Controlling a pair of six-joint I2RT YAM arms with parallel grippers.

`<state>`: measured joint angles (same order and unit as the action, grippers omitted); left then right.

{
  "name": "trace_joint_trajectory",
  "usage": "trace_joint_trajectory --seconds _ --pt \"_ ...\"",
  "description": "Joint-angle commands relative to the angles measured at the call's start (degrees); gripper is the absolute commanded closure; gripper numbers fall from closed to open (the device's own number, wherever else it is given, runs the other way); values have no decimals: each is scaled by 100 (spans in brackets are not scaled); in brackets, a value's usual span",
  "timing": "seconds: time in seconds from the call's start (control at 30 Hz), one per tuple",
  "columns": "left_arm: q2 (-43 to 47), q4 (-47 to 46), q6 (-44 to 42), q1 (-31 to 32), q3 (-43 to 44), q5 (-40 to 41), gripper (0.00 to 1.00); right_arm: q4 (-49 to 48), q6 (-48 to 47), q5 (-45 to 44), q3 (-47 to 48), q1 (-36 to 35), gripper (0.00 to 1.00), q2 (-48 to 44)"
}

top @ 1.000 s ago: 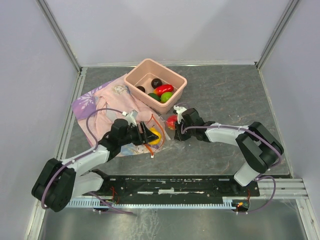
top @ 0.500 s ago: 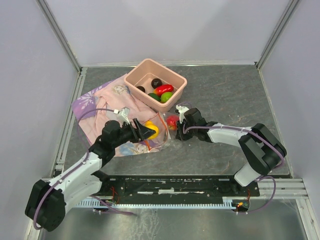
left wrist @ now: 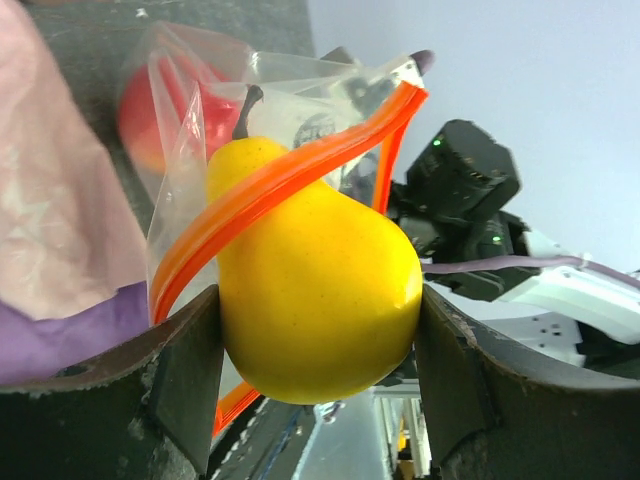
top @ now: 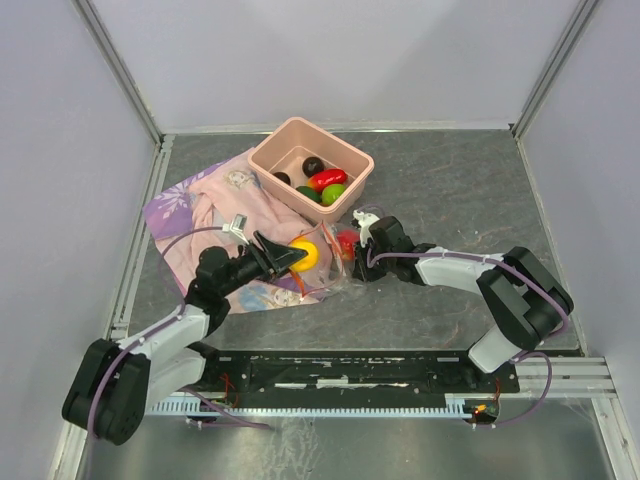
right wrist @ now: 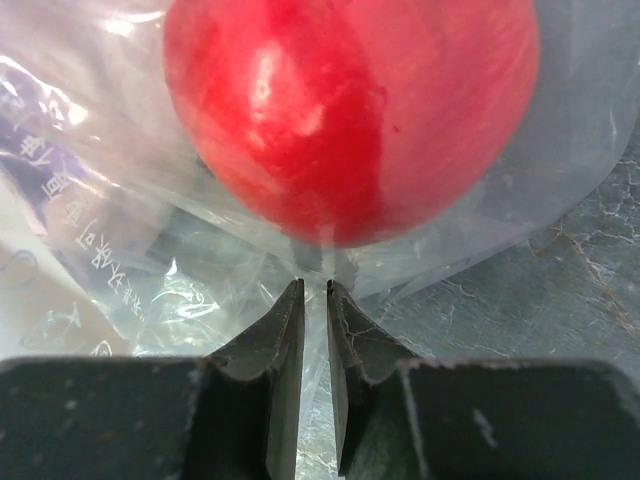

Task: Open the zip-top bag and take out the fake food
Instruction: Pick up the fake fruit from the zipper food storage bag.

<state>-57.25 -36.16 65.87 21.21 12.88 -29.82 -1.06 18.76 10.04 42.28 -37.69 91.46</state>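
My left gripper (top: 298,257) is shut on a yellow pear (top: 306,254) of the fake food, both fingers pressed on its sides (left wrist: 315,300). The pear sits at the open mouth of the zip-top bag (left wrist: 190,90), whose orange zip strip (left wrist: 270,190) runs across it. A red apple (right wrist: 350,110) lies inside the clear bag (top: 335,272). My right gripper (right wrist: 313,290) is shut on a fold of bag plastic just below the apple, on the bag's right side (top: 358,248).
A salmon-pink tub (top: 262,152) behind the bag holds red, green and dark fruits. A pink-and-purple printed cloth (top: 200,205) lies under and left of the left gripper. Metal frame posts and white walls close in the table on three sides.
The left arm has raised the pear, pulling the bag's mouth with it. The right gripper has stayed pinched on the bag.
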Motion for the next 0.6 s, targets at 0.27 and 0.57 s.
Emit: trace_joint_trajectory --seconds 0.27,0.57 --pt "-613 -192 -238 -91 207 -290 75 -372 -402 317 -611 82 51 -1888" --pt "-1035 -704 -286 -82 155 -603 76 -1514 -919 1789 -810 -44 4 -3239"
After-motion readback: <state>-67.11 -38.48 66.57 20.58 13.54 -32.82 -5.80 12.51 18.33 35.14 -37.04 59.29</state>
